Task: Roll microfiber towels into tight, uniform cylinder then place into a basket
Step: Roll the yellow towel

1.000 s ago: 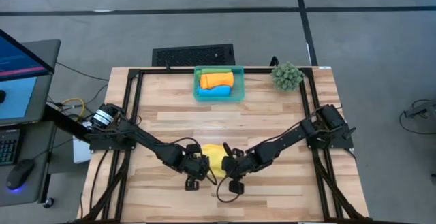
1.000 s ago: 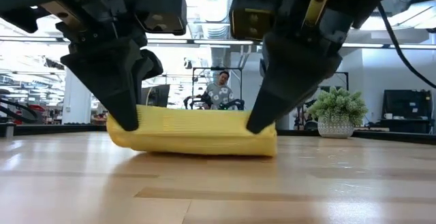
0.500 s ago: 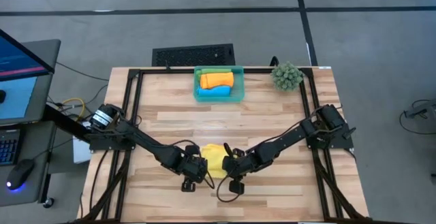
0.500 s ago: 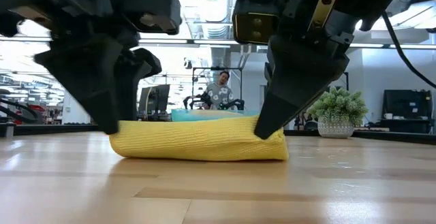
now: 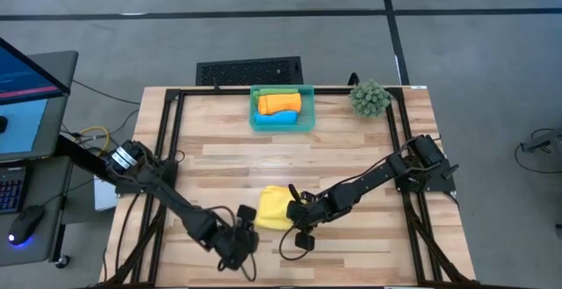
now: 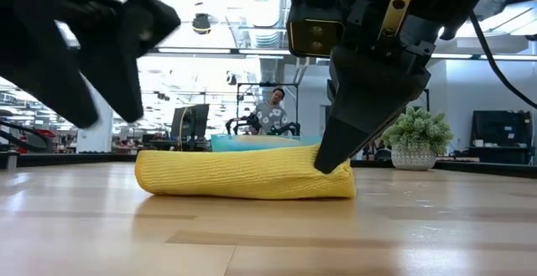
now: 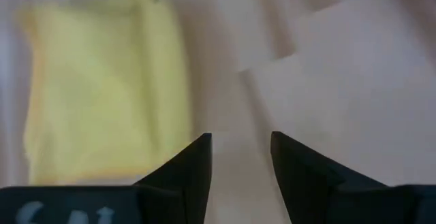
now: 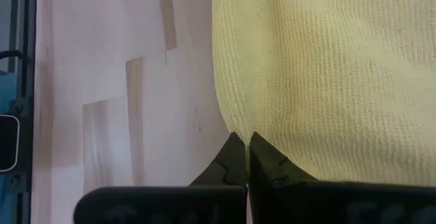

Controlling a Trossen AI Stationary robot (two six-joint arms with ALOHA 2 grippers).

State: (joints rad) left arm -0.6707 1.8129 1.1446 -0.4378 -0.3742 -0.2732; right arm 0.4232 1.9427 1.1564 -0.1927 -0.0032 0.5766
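Yellow towel half-rolled, pinned at one corner only

The yellow towel [image 6: 243, 174] is lying loose on the table [image 5: 351, 148], its corner pinched in the closed right gripper [image 8: 246, 142]; the left gripper [image 7: 240, 157], parted and empty, is hovering just beside it and should re-grip the free edge evenly, well short of the basket [image 5: 282, 119].

The wooden table [image 5: 351, 162] stands on a grey floor [image 5: 474, 52] crossed by dark lines. Beside the table's left edge sits a desk with a lit monitor [image 5: 22, 78], a keyboard [image 5: 10, 188] and a mouse [image 5: 26, 223]. A black vented panel [image 5: 248, 69] lies on the floor just beyond the table's far edge. Behind the table, the room is open and bright, with ceiling lights [image 6: 243, 33], a seated person [image 6: 271, 112] among screens, and a potted plant [image 6: 415, 138] on the table's far right corner.
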